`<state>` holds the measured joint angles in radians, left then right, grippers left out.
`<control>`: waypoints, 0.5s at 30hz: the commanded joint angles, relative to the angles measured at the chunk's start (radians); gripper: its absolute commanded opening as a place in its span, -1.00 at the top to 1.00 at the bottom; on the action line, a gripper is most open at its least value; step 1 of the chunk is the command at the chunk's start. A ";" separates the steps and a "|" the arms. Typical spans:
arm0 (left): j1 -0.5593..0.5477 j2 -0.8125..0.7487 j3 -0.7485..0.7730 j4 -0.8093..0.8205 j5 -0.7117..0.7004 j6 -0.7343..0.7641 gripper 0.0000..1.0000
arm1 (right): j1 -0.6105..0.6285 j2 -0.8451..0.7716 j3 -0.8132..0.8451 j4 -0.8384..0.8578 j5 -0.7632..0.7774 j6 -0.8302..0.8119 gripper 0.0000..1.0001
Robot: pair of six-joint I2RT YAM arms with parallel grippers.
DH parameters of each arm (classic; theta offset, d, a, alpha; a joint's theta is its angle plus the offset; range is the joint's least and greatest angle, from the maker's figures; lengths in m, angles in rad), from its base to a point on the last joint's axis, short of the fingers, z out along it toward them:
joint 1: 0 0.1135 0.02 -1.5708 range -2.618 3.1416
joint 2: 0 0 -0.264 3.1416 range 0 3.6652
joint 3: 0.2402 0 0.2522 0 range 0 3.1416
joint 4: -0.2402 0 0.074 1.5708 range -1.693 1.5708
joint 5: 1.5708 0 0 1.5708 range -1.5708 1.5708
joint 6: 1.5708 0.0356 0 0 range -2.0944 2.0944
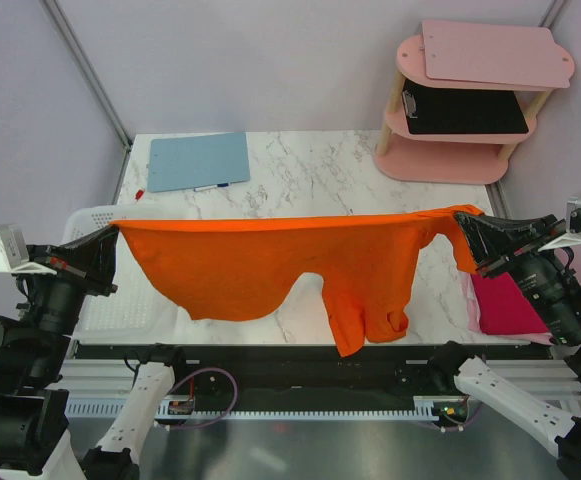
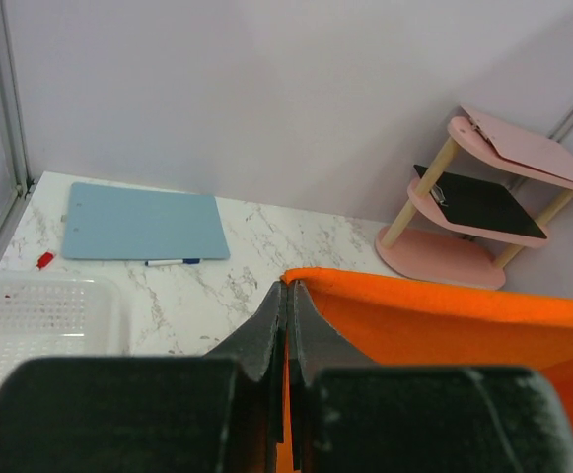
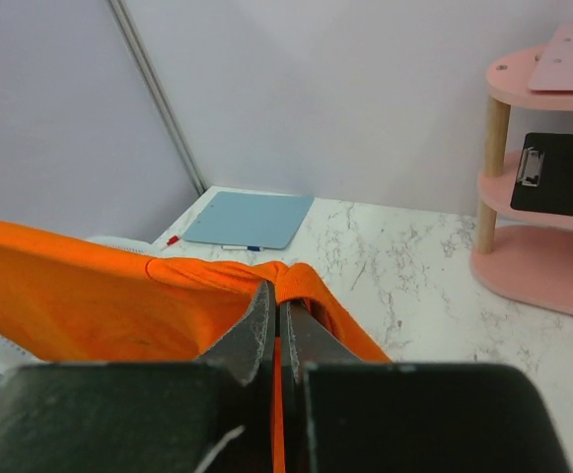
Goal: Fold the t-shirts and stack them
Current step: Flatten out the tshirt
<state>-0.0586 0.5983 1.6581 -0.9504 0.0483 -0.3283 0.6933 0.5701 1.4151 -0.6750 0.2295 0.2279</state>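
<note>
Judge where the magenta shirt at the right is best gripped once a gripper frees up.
Probably its bare left edge, from above: the magenta shirt lies flat, and the right gripper, shut on the orange shirt, hangs over its far end.

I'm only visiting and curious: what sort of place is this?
Likely a robot test booth: plain walls enclose a marble-look table, and the left gripper and right gripper stretch an orange t-shirt between them.
</note>
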 commanded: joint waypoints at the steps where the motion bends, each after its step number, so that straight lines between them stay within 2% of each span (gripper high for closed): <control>1: 0.002 0.061 0.032 -0.031 -0.024 0.049 0.96 | -0.018 0.020 0.013 -0.014 0.013 -0.021 1.00; 8: 0.002 0.246 0.031 0.010 -0.079 0.095 0.96 | -0.017 0.154 -0.056 0.125 0.172 -0.065 1.00; 12: 0.002 0.362 -0.032 0.093 -0.079 0.095 0.96 | -0.018 0.345 -0.100 0.221 0.260 -0.094 1.00; 15: 0.003 0.489 -0.115 0.174 -0.070 0.095 0.96 | -0.046 0.514 -0.131 0.299 0.248 -0.113 1.00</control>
<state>-0.0586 0.9550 1.6157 -0.8852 0.0040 -0.2825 0.6785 0.8936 1.3350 -0.5076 0.4065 0.1650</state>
